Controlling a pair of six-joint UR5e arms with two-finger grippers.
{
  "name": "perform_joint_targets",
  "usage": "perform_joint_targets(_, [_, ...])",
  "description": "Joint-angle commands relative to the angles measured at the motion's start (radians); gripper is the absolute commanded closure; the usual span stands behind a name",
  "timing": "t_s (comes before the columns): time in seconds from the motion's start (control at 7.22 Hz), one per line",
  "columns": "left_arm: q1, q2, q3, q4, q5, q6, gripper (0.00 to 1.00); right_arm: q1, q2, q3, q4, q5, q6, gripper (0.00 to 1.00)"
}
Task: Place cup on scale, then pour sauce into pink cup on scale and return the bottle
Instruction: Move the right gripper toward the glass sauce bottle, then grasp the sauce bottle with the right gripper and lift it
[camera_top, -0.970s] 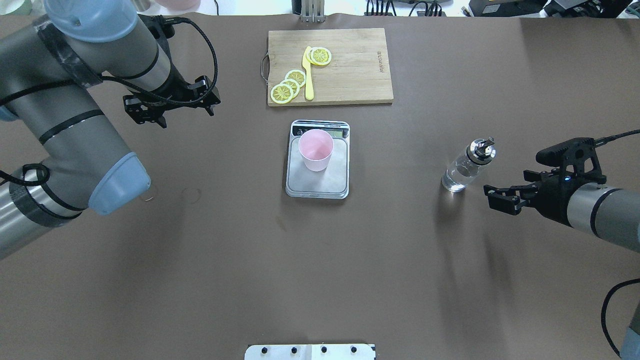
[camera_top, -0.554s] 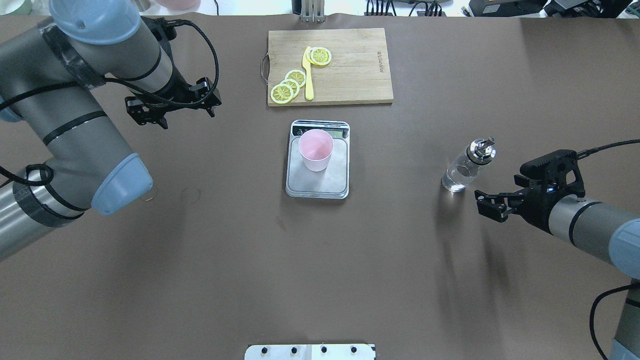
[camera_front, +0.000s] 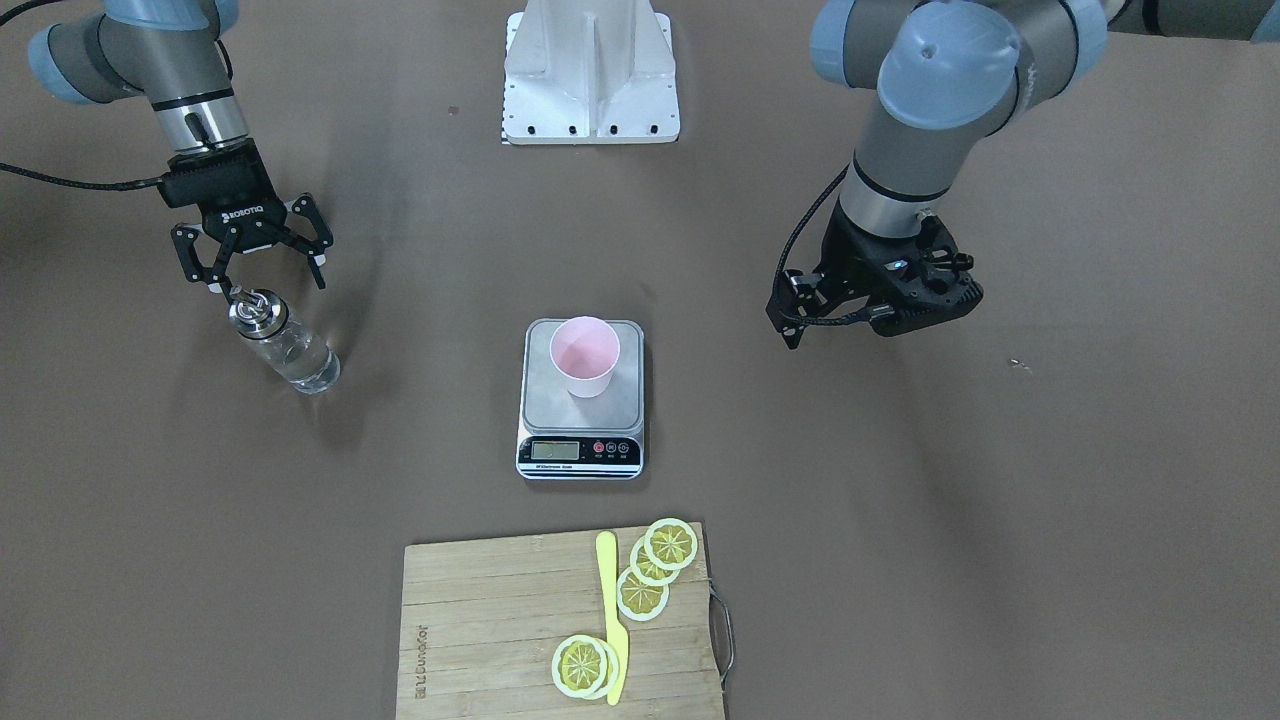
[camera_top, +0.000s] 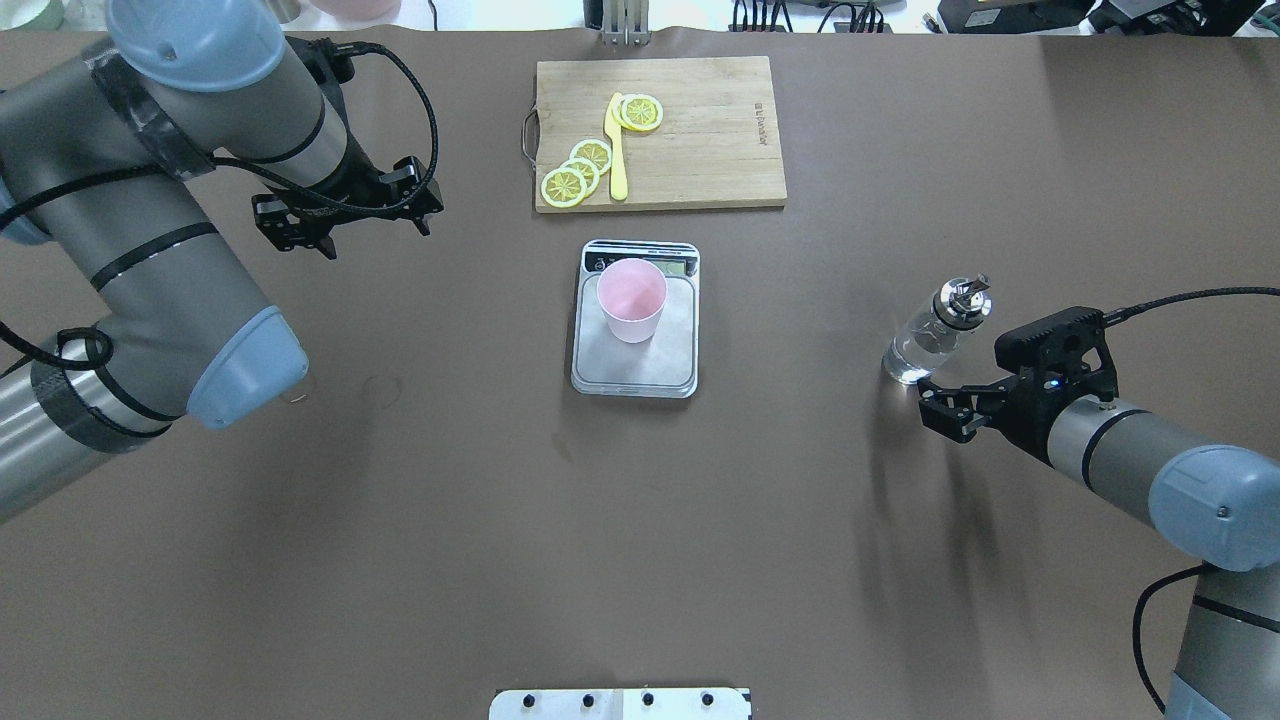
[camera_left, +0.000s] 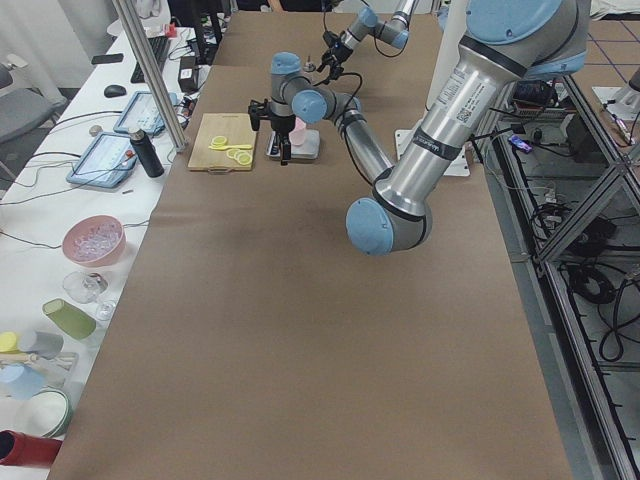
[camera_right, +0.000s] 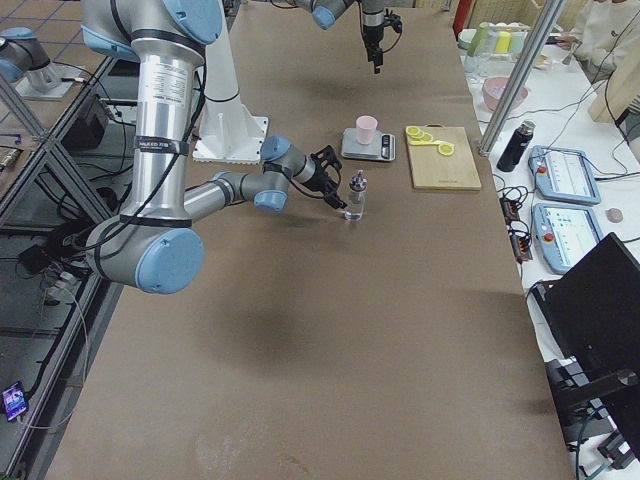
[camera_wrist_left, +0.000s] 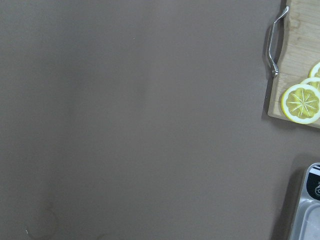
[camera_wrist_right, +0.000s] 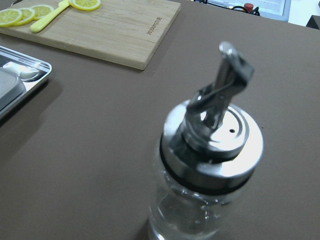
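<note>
The pink cup (camera_top: 631, 300) stands upright on the grey platform of the scale (camera_top: 635, 368), a little above the centre of the overhead view, on the half of the platform nearer the display strip. The bottle (camera_top: 925, 345) stands upright on the brown counter (camera_top: 640, 550) at the right of that view, well apart from the scale, with its silver pour spout on top and the clear sauce (camera_front: 300, 365) showing through the glass. The right tool (camera_top: 942, 410) reaches in from the lower right and sits just beside the bottle's top, its fingers spread apart and holding nothing. In the front-facing view those fingers open toward the spout cap at the upper left of the frame, and the right wrist view is filled by the cap and neck from very close. Whether a finger touches the glass cannot be told. The left tool (camera_top: 345, 212) hangs over bare counter at the upper left of the overhead view, fingers apart and empty, well away from the scale. Beyond the scale, at the top centre, a wooden cutting board (camera_top: 700, 130) carries lemon slices (camera_top: 575, 172) and a yellow knife (camera_top: 617, 150).
</note>
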Motion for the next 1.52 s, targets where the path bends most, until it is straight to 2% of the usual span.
perform_joint_targets(0.0, [0.0,0.0,0.01,-0.013,0.0,0.0,0.01,-0.003,0.005,-0.079,0.109,-0.045,-0.028,0.0])
perform_joint_targets(0.69, [0.0,0.0,0.012,-0.013,0.0,0.0,0.01,-0.004,0.037,-0.1,0.142,-0.093,-0.047,0.0])
perform_joint_targets(1.39, [0.002,0.008,0.021,-0.015,0.0,0.0,0.01,-0.004,0.052,-0.13,0.143,-0.095,-0.056,0.0])
